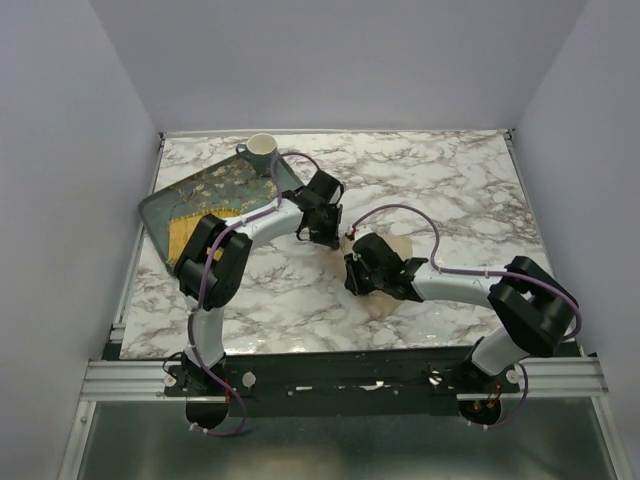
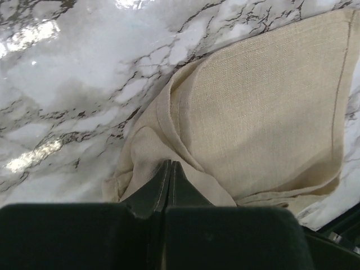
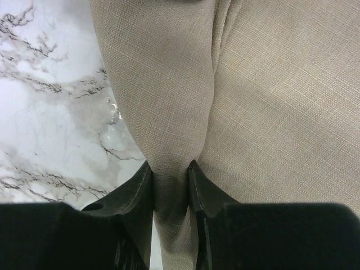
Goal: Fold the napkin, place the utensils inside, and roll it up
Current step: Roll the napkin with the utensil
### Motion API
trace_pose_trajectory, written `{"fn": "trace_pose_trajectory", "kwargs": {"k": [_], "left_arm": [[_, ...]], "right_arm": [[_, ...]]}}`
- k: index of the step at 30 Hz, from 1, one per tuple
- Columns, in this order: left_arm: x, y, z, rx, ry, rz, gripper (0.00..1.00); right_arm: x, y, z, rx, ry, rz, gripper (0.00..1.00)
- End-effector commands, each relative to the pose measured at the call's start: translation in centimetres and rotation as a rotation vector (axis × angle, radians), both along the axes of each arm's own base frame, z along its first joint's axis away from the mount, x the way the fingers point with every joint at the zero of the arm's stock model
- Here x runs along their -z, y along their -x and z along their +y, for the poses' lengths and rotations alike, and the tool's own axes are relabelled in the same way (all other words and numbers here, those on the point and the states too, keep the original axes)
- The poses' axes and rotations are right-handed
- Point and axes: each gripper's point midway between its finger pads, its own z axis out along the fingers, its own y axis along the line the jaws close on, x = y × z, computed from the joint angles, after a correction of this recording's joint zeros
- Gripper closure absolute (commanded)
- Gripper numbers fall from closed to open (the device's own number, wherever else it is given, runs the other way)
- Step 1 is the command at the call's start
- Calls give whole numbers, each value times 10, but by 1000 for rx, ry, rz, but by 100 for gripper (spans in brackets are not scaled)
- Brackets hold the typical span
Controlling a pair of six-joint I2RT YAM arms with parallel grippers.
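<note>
Top: left gripper (image 1: 324, 236) and right gripper (image 1: 355, 272) are both down on the napkin (image 1: 397, 246), which lies under and between them.
Left wrist: jaws pressed together, pinching a thin fold at the tips. Most of the cloth lies ahead and to the right.
Right wrist: jaws clamp a raised cloth ridge between them, and the rest fans out ahead.
Probably the fold step. Lift both pinches level, keep the cloth taut, lay the edges square.
</note>
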Motion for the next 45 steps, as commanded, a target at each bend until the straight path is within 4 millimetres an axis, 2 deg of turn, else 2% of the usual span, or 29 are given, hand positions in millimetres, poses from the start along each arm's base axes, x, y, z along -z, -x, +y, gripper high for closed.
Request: {"fn": "trace_pose_trajectory", "kwargs": {"k": [1, 5, 6, 8, 12, 14, 20, 22, 25, 26, 27, 29, 30, 32, 33, 36, 38, 40, 41, 45], "left_arm": [[24, 6, 3, 63, -130, 13, 98], [37, 7, 21, 55, -224, 0, 99], [38, 7, 26, 51, -248, -5, 99], [40, 8, 29, 55, -264, -3, 99], [37, 6, 22, 53, -241, -7, 99], [34, 6, 18, 63, -227, -7, 99], [29, -1, 14, 70, -218, -22, 98], [26, -4, 15, 68, -222, -24, 97], [12, -13, 13, 56, -209, -54, 94], [-2, -18, 10, 47, -193, -84, 91], [-9, -20, 10, 43, -186, -100, 82], [-36, -21, 9, 27, -147, -147, 76], [-45, -22, 10, 17, -139, -164, 65], [-62, -15, 13, 19, -113, -192, 60], [-66, -12, 14, 20, -106, -197, 55], [-70, 5, 22, 21, -88, -183, 52], [-65, 23, 29, 12, -72, -140, 50], [-59, 37, 27, -65, -16, -67, 38], [-50, 46, 30, -96, -8, -18, 35], [-35, 62, 20, -250, 75, 140, 34]], "right_arm": [[31, 32, -28, 9, 57, 153, 92], [33, 38, -32, 45, -43, 217, 93], [37, 39, -40, 82, -65, 243, 94], [36, 40, -37, 78, -121, 274, 94], [42, 46, -37, 106, -172, 366, 95], [47, 55, -38, 103, -195, 430, 95], [66, 76, -52, 135, -243, 567, 91], [67, 76, -50, 126, -278, 579, 91], [73, 79, -49, 135, -291, 622, 92], [74, 81, -48, 133, -301, 627, 92], [75, 79, -47, 135, -314, 624, 92], [76, 82, -48, 128, -324, 635, 92], [76, 78, -48, 131, -332, 629, 92], [79, 80, -49, 133, -337, 644, 93], [78, 77, -47, 135, -357, 643, 93], [83, 78, -48, 144, -375, 670, 93], [84, 79, -49, 149, -382, 677, 92], [84, 76, -49, 154, -389, 671, 92], [84, 74, -49, 156, -391, 668, 92], [80, 67, -47, 144, -403, 657, 92]]}}
